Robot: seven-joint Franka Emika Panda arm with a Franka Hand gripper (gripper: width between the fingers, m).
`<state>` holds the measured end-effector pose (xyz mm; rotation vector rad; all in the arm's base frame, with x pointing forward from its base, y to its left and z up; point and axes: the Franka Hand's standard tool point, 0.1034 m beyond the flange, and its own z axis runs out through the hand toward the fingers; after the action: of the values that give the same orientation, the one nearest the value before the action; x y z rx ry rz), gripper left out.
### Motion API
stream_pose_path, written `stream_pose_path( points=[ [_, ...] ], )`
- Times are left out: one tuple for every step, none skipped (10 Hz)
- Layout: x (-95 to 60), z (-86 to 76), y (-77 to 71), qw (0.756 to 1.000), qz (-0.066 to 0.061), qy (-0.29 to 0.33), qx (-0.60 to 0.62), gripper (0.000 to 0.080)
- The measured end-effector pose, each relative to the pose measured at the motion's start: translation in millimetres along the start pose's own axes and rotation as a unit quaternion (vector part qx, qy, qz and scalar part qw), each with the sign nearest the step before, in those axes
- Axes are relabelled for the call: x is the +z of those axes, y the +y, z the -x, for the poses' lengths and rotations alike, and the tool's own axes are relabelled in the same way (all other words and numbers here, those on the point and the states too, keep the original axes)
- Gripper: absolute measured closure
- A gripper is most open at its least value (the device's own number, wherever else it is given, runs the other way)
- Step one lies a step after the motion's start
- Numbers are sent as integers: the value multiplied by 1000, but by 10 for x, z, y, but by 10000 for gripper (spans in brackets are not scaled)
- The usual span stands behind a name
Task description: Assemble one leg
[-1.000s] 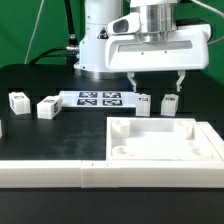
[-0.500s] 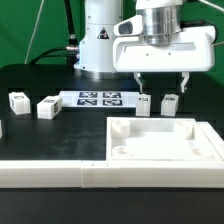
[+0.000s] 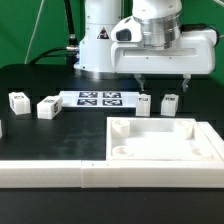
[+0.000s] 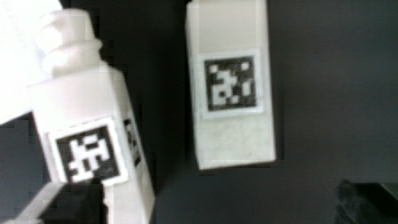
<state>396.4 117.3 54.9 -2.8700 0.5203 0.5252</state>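
Gripper (image 3: 160, 82) sits about as high as 1 s ago, upper right of frame, jaws apart and empty; four legs (image 3: 18, 101) (image 3: 47, 107) (image 3: 145, 104) (image 3: 169, 103), one tray (image 3: 150, 122), one marker board (image 3: 100, 98).

The exterior view's top edge cuts off the arm (image 3: 158, 20). The wrist view is blurry, with two legs (image 4: 89, 110) cut by its edges.

A matte black table (image 3: 50, 140) spreads from nine to three o'clock under even light, with a green backdrop (image 3: 15, 25) at ten o'clock, crossed by dark cables (image 3: 70, 25).
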Motion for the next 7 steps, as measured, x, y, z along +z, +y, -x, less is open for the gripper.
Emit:
stream_pose_path(
  points=[
    [6,29,-1,999,-2,-52,-14,151],
    [22,30,-11,995,-4,-95,-16,151],
    [66,46,-8,991,-5,-131,-14,151],
    [113,94,-6,983,-4,-183,-12,151],
    [155,104,-28,976,-2,-219,-10,151],
    [204,129,-55,970,4,-245,0,151],
    [253,185,-61,957,11,-291,11,151]
  ],
)
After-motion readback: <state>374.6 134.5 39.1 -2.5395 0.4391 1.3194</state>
